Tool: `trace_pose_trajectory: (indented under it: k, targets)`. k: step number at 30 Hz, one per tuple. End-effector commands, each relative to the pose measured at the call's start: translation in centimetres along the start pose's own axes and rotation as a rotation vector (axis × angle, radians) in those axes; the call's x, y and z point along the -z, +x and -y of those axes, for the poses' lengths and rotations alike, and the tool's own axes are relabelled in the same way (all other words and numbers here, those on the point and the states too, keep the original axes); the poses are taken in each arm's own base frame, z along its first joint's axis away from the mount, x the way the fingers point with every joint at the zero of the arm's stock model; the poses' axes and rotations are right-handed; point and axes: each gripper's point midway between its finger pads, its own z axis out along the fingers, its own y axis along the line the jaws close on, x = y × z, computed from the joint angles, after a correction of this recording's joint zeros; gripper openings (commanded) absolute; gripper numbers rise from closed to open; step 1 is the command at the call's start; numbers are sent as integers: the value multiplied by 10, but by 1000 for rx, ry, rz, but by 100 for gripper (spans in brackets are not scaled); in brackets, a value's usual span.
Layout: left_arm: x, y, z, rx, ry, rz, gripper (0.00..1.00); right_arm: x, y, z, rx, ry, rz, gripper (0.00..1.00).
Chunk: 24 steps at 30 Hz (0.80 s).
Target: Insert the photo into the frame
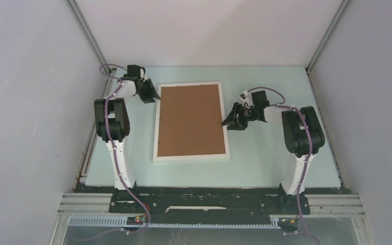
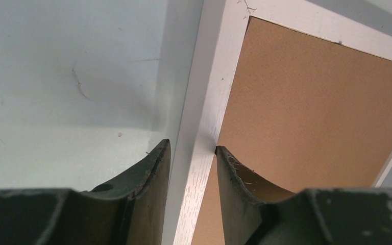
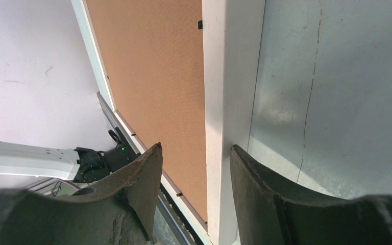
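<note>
Top external view: the frame lies back-up on the table, brown backing board showing, long side running away from the arms. The left gripper pinches its left rail near the far corner. The right gripper straddles the right rail, jaws apart.

Centre taken by thin white rectangular picture frame holding brown backing board. The left arm and right arm block its flanks. Passage is available over pale green tabletop nearside. Grey walls enclose three sides.
</note>
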Motion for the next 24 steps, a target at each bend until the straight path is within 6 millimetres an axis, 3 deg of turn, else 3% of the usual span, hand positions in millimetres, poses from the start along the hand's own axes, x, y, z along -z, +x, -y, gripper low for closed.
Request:
trace_pose_trajectory:
  k: [1,9,24]
  targets:
    - [-3,7,-3,-10,-24,-30,26,-1,-4,-25,57,-56,-11,58]
    - [-3,5,5,30,33,-36,27,-1,-5,-25,58,-57,-12,58]
    - [-1,3,-16,53,-52,-21,27,0,-4,-28,63,-61,-14,58]
